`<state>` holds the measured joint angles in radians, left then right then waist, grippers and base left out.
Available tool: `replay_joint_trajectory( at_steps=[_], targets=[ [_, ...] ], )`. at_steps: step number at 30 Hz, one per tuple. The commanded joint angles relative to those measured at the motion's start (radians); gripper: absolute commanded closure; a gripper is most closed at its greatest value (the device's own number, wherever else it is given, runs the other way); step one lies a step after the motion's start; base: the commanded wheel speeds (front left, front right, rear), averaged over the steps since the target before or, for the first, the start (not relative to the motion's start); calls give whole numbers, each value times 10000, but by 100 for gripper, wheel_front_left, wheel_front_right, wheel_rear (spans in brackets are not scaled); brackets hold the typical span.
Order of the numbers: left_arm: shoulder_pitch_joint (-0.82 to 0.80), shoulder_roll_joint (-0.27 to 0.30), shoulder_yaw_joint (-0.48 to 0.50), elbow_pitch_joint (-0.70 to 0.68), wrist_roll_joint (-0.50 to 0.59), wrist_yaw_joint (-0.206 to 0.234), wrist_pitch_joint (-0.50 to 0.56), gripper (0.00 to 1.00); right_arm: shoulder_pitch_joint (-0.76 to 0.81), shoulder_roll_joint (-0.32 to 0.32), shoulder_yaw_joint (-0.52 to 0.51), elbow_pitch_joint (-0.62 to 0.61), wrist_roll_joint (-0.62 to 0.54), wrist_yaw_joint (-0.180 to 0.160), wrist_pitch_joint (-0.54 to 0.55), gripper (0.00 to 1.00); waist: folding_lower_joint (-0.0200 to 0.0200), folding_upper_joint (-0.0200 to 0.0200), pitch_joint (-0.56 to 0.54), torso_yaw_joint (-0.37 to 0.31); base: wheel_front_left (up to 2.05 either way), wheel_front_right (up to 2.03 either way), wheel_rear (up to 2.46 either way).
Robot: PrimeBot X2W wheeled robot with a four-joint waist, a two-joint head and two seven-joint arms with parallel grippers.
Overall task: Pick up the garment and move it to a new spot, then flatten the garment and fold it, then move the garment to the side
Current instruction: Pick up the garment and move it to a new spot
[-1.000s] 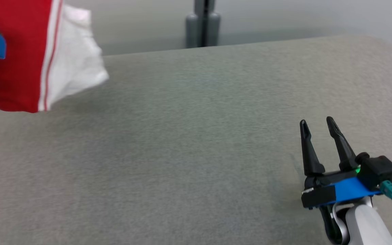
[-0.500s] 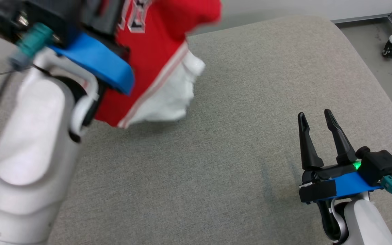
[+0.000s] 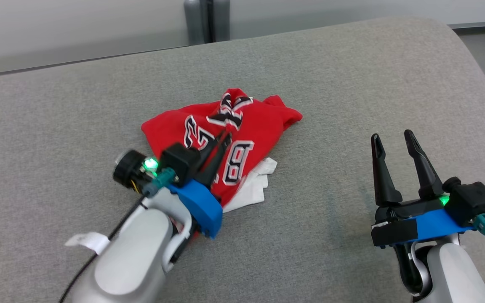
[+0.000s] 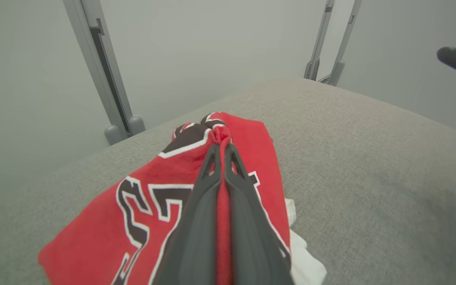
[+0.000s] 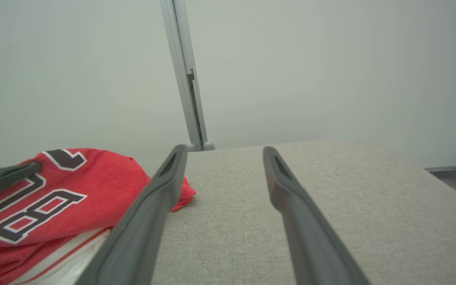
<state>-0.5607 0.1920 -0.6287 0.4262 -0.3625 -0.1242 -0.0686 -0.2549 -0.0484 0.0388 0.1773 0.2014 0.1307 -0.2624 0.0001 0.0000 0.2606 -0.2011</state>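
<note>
The left jaws are closed on a fold of the red shirt (image 3: 263, 120), which lies crumpled on the grey surface (image 3: 352, 84). The right jaws stand open and empty, well apart. Pulling away without opening may bunch the shirt more.

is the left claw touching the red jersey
Touching. The left wrist view shows the left claw shut on a pinch of the red jersey, with red fabric bunched between its fingertips.
</note>
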Motion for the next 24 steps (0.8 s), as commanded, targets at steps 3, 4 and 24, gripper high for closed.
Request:
replay_joint_trajectory(
  at_steps=[3,4,24],
  targets=[
    [251,-221,-248,439,-130,-81,-415,100,6,-36,-8,61,-70,1,-38,0,-1,0,-47,148,0,0,0],
    [269,-286,-280,536,-137,-73,-615,100,32,-37,-11,85,-78,1,-38,0,-1,0,-91,191,0,0,0],
    [1738,361,2011,-960,324,1231,-1968,0,613,-36,-26,368,-226,1,-37,0,-1,0,-1424,1632,0,0,0]
  ],
)
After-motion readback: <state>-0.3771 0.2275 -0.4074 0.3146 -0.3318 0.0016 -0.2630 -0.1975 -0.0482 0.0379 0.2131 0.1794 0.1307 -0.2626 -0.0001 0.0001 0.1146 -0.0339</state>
